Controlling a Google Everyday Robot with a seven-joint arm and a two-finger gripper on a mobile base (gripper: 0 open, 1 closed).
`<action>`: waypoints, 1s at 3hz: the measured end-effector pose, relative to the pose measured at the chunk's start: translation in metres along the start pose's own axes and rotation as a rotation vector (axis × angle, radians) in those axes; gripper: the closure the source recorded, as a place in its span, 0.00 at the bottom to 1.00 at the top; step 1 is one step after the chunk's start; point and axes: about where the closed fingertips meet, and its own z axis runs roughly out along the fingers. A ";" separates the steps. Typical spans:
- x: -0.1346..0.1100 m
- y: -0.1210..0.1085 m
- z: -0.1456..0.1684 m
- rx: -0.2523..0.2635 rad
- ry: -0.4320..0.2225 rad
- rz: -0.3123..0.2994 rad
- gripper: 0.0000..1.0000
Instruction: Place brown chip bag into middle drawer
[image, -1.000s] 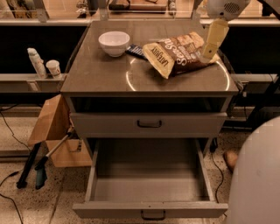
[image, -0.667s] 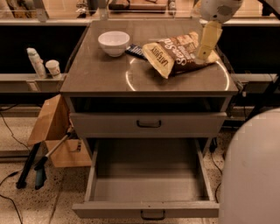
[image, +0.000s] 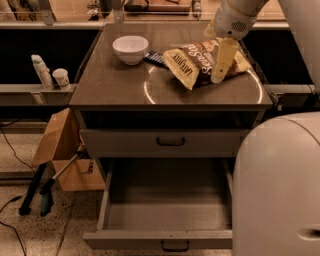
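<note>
Brown chip bag (image: 192, 62) lying on the cabinet top (image: 115, 85), around two o'clock from the top's centre, lettering up. My gripper (image: 219, 75) hangs over the bag's right half, at its three o'clock, pointing down. I can't tell whether it's touching, but it's fully open, and it doesn't have hold of anything. At the bag's nine o'clock there's a dark blue packet (image: 155, 59), then the white bowl (image: 130, 48). Down at six o'clock, the middle drawer (image: 160, 239) stands pulled out beneath the closed upper drawer (image: 125, 142).
</note>
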 end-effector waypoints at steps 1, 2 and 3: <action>0.000 0.000 0.000 0.000 0.000 0.000 0.00; 0.001 -0.011 0.009 0.029 -0.007 0.015 0.00; 0.000 -0.024 0.029 0.034 -0.020 0.018 0.00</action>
